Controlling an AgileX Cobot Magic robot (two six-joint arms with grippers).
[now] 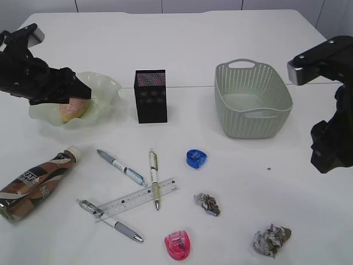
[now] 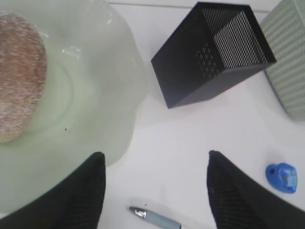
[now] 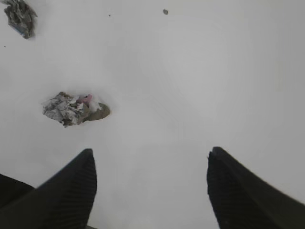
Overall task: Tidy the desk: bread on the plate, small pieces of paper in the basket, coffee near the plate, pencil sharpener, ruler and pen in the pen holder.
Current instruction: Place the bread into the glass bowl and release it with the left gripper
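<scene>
Plain white desk [image 1: 220,33], thin seam running across behind the containers. Far left: left gripper [image 2: 155,191] hanging over the plate [image 1: 107,88], fingers spread wide, nothing between them. Bread [image 1: 69,110] already sitting in that wavy green glass dish, sugary crust, soft and squashable, probably best left alone. Glass looks slick and fragile, so no bumping the rim.

Below it, coffee [image 1: 33,185] lying on its side near the front-left corner, well apart from the plate. Smooth plastic, round body, likely to roll; a grab across the middle of the label seems safest.

Middle: black mesh pen holder [image 1: 150,95], stiff and upright. Three pens in front, ruler [image 1: 138,199] lying flat under the middle one, clear, thin, rigid, probably tricky to lift off a flat top; an end resting on a pen looks like the way in. Blue sharpener [image 1: 196,158] and pink sharpener [image 1: 177,245], small hard plastic.

Right: perforated basket [image 1: 252,77], light-looking. Two crumpled paper wads [image 1: 207,203] [image 1: 271,240], weightless, easy pinch anywhere. Right gripper [image 3: 150,191] raised over bare table, fingers parted, empty.
</scene>
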